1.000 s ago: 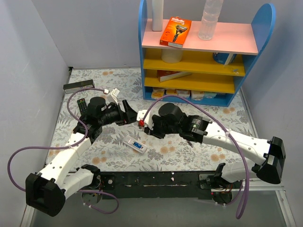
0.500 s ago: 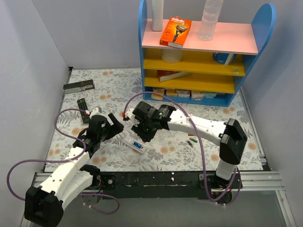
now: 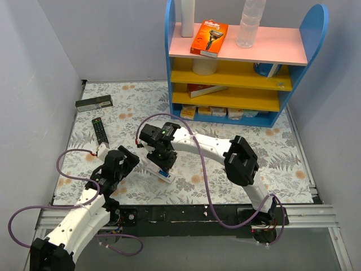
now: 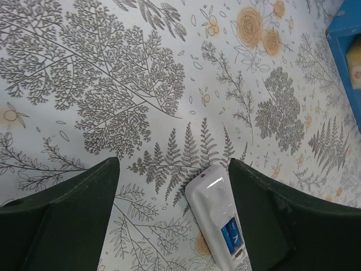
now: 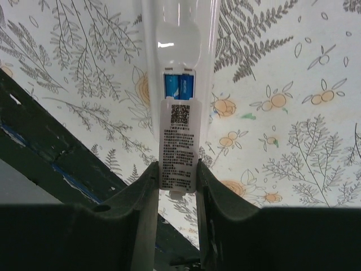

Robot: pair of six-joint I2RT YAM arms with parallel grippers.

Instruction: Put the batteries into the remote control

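- Lying flat on the floral-covered bench [image 3: 282, 158], the slim white remote control [image 5: 179, 39] has its compartment open, with two blue batteries [image 5: 179, 87] side by side inside.
- The right end effector [image 5: 177, 166] is closed narrowly on the small white back cover [image 5: 179, 135]. It pinches the long edges, printed label up, with the cover's front edge at the compartment mouth.
- The left end effector [image 4: 174, 166] is spread wide and holds nothing, hovering just beside the remote's rounded end.
- The cover is probably thin, light, smooth plastic: stiff enough to slide, but easy to tilt or slip. Holding it by the side edges looks right.
- The remote also looks light and may skate on the bench, so steadying its long sides would help.
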